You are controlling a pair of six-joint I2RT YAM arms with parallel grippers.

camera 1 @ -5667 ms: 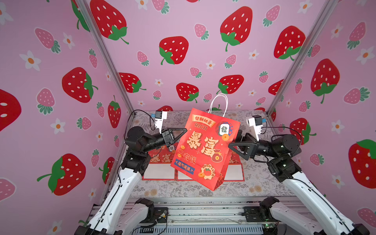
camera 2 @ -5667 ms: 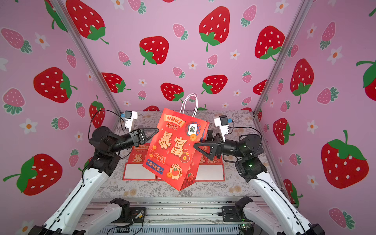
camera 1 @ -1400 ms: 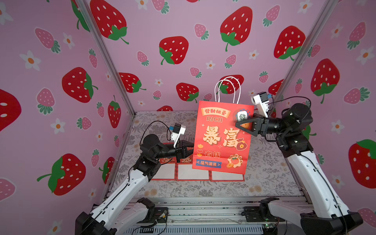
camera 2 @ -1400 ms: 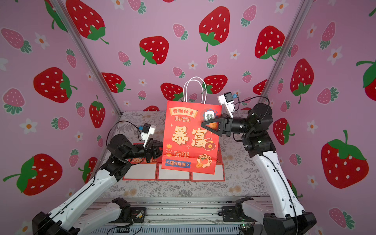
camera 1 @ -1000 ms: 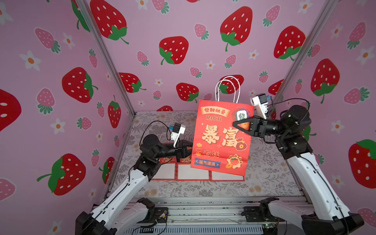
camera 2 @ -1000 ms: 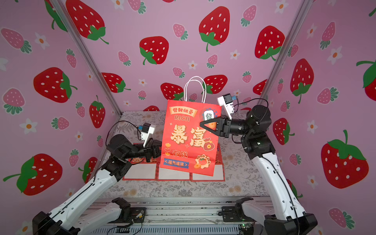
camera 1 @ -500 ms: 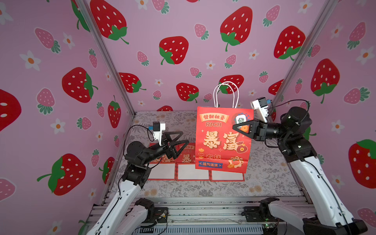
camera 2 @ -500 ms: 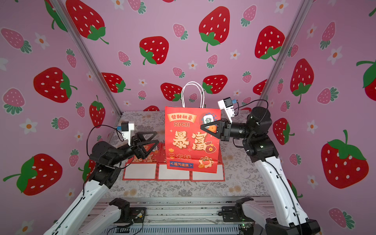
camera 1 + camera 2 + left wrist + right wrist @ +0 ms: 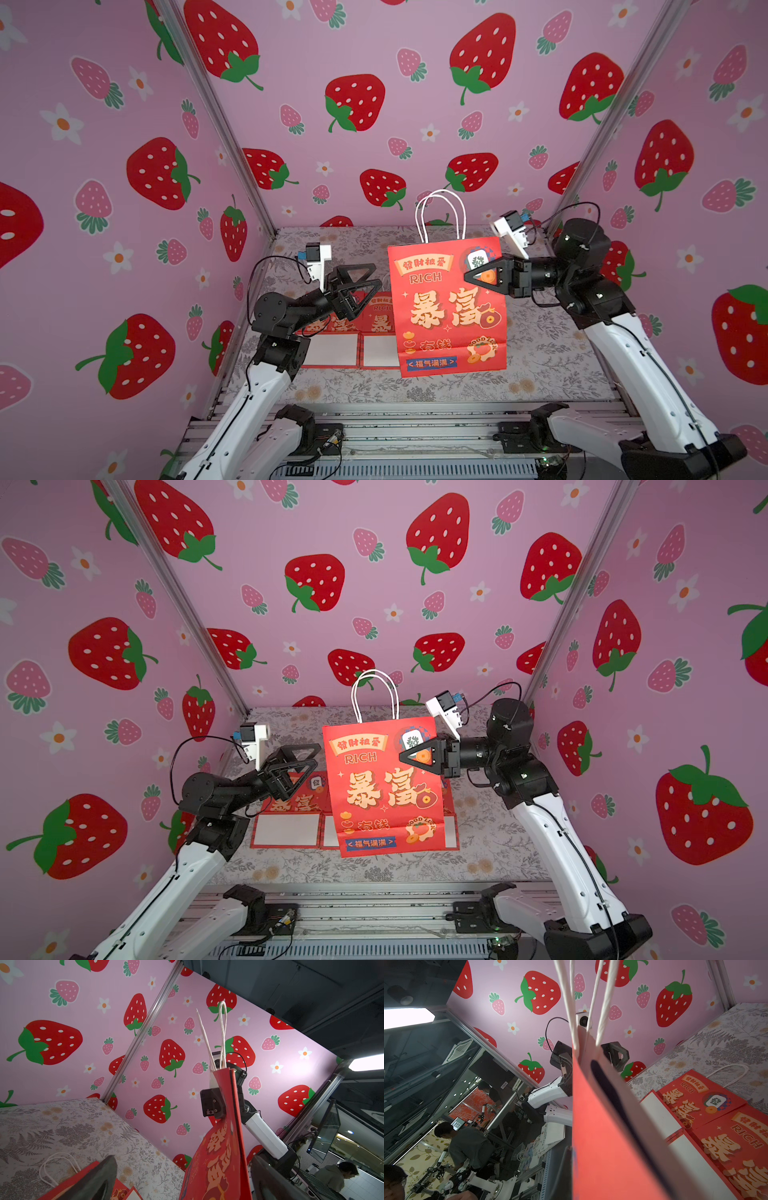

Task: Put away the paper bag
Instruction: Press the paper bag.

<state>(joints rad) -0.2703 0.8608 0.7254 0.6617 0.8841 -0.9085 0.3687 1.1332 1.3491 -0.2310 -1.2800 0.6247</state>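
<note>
The red paper bag (image 9: pixel 449 307) hangs upright in the air above the desk (image 9: pixel 548 365), with its white cord handles (image 9: pixel 440 216) standing up. The right hand (image 9: pixel 471 275) is clamped on the bag's right edge, beside the mahjong-tile print (the pinch shows in both top views). The left hand (image 9: pixel 376 275) has its fingers wide apart just beside the bag's other edge and grips nothing. On the desk behind lie flat folded bags (image 9: pixel 332 324) of the same print.
</note>
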